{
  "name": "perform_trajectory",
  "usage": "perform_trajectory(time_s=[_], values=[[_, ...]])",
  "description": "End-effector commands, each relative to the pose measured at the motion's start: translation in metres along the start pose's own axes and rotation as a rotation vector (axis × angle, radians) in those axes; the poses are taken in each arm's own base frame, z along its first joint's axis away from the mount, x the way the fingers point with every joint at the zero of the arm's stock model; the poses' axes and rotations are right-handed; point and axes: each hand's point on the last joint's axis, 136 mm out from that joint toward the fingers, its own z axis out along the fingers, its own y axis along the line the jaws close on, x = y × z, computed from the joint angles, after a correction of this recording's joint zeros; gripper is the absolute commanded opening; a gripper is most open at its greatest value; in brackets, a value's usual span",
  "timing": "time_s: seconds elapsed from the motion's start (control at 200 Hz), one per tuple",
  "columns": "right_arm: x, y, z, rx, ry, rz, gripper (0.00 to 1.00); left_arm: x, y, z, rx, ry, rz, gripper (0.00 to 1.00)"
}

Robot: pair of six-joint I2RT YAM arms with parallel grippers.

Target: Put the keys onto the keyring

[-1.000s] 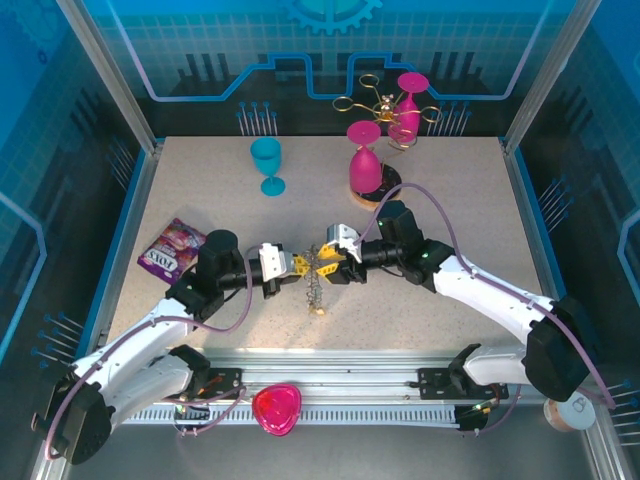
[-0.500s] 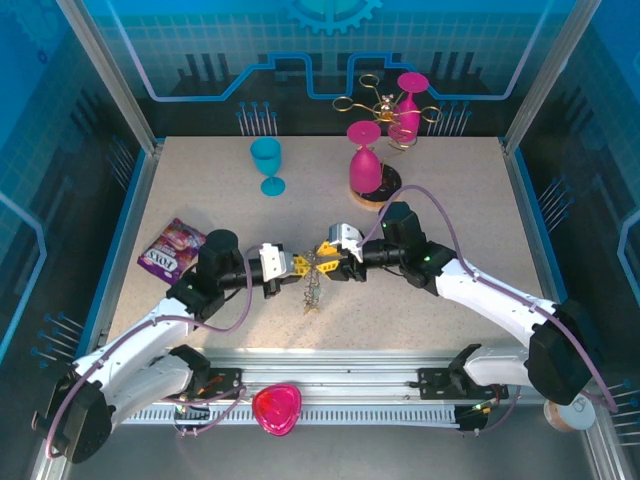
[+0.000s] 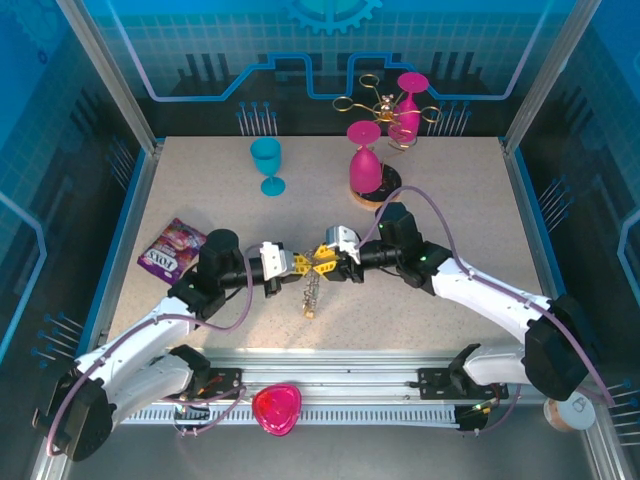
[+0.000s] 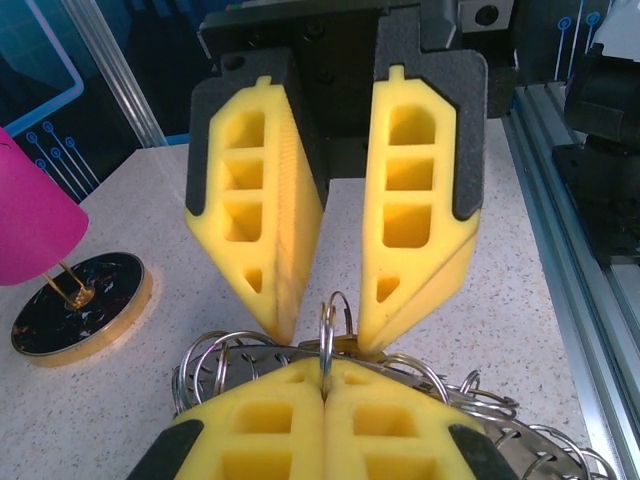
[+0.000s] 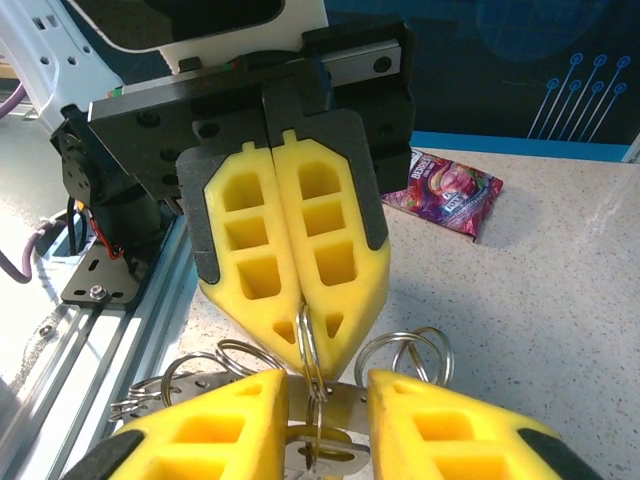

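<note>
Over the table's middle, my left gripper [image 3: 293, 265] and right gripper [image 3: 330, 262] meet tip to tip. The left gripper [image 4: 325, 375] is shut on a silvery wire loop [image 4: 326, 315] of the keyring [image 4: 520, 430], a flat grey plate fringed with loops. The right gripper [image 5: 325, 385] is open. Its fingers [image 5: 240, 420] stand either side of that loop and of a metal key head [image 5: 335, 465] hanging on it. Brass shows between those fingers from the left wrist side. More keys [image 3: 312, 297] dangle in a string under the keyring.
A teal goblet [image 3: 267, 160] stands at the back left. A pink goblet [image 3: 364, 165] sits upturned on a dark coaster [image 4: 80, 310], another hangs on the gold wire stand [image 3: 385, 108]. A snack packet [image 3: 172, 247] lies left. A pink heart dish [image 3: 276, 408] rests on the front rail.
The right gripper's fingers have drawn closer together around the loop. Both grippers and the keyring stayed nearly in place.
</note>
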Motion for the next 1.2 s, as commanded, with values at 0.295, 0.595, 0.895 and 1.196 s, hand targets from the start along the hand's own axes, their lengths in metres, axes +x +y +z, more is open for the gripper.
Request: perform_trajectory(time_s=[0.295,0.595,0.895,1.196], values=[[-0.009,-0.002,0.005,-0.002,0.0,-0.055,0.0,-0.005,0.005,0.0,-0.027,-0.02,0.0,0.18],[0.007,-0.003,0.0,-0.001,0.207,-0.07,0.0,0.001,0.004,-0.004,-0.021,0.052,0.004,0.26],[0.009,0.001,0.005,-0.039,0.324,-0.13,0.0,0.001,0.006,-0.001,-0.006,0.071,0.002,0.23],[-0.005,0.005,0.01,-0.063,0.311,-0.145,0.0,0.009,0.003,0.001,0.024,0.118,0.001,0.1]])
